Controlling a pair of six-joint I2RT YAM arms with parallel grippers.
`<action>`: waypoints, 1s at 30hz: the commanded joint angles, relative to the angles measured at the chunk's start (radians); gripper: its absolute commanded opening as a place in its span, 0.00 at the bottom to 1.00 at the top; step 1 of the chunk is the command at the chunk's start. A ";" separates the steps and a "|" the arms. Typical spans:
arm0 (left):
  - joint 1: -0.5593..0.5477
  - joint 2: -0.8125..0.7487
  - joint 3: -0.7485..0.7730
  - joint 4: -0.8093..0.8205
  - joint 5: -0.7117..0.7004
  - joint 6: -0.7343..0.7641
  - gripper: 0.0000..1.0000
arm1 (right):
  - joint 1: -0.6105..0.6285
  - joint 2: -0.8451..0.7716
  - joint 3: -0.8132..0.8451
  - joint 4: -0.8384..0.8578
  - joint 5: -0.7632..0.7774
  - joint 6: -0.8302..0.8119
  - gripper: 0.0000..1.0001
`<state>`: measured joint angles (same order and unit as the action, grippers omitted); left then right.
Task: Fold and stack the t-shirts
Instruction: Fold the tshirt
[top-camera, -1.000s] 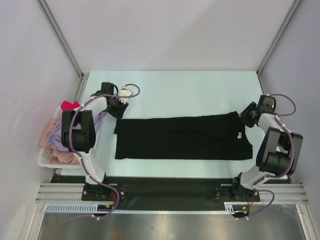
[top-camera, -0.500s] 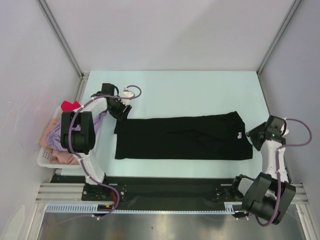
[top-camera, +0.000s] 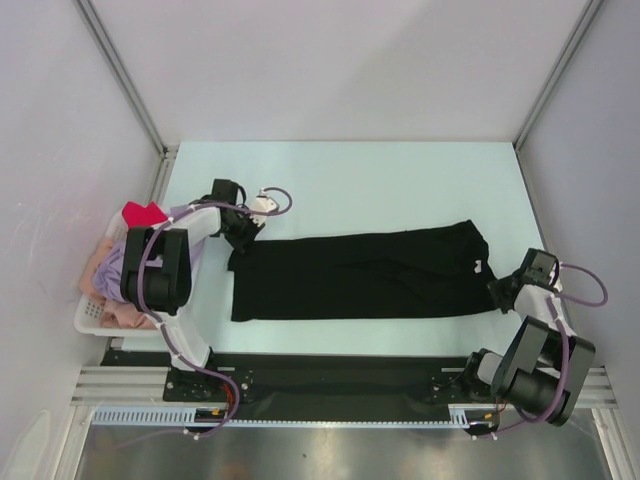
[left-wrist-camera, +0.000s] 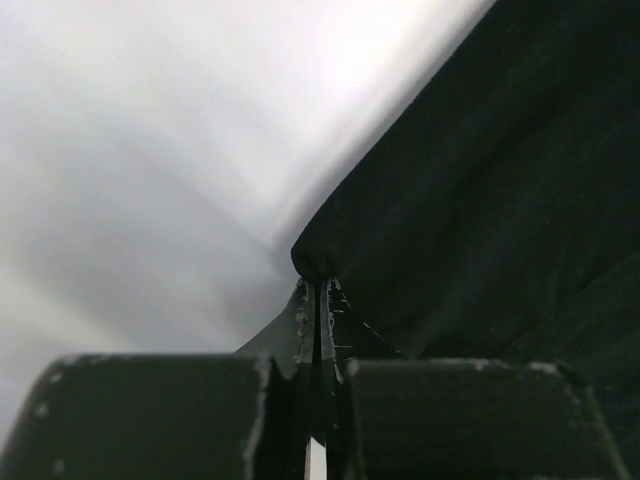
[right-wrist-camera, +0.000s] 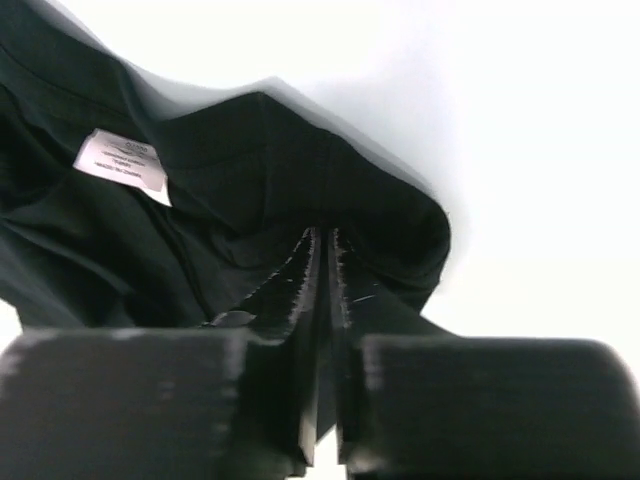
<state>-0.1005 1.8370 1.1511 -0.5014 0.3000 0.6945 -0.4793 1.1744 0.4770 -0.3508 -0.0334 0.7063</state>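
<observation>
Holding anything right now, or just parked? -- guest

Me: Both are clamped on cloth. My left gripper (left-wrist-camera: 316, 290) has its fingers pressed together with barely a slit between them, and a rounded fold of the black t-shirt (top-camera: 360, 275) is nipped at the tips. My right gripper (right-wrist-camera: 322, 240) is pinched on a bunched edge of the same shirt, with a white label (right-wrist-camera: 122, 165) lying off at its 10 o'clock. The print on it is too small to read.

Guest: And where's the shirt?

Me: From above it's spread flat across the pale table (top-camera: 400, 190), long side running 9 to 3. The left gripper (top-camera: 243, 243) is on its 10 o'clock corner and the right gripper (top-camera: 500, 290) is at the 4 o'clock end. From up there the wrist housings cover the fingers, so the grip only shows in the wrist views, and those are blurry around the edges. Over at 9 o'clock the white basket (top-camera: 88, 318) sits on the end of the table with a red t-shirt (top-camera: 140, 213), a lavender one (top-camera: 118, 262) and a pale pink one (top-camera: 100, 268) heaped in it. My left arm crosses in front, so I can't tell how they're lying.
</observation>
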 joint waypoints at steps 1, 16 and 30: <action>-0.001 -0.037 -0.076 -0.129 0.027 0.037 0.00 | 0.004 0.112 -0.015 0.160 -0.031 0.021 0.00; -0.175 -0.231 -0.284 -0.273 0.323 0.099 0.10 | 0.327 0.896 0.834 0.322 -0.131 0.001 0.00; -0.596 -0.168 -0.251 -0.149 0.461 -0.022 0.17 | 0.562 1.452 1.789 0.018 -0.086 -0.024 0.08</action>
<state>-0.6479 1.6413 0.8593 -0.7086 0.6510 0.7227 0.0505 2.5511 2.1002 -0.2241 -0.1402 0.7055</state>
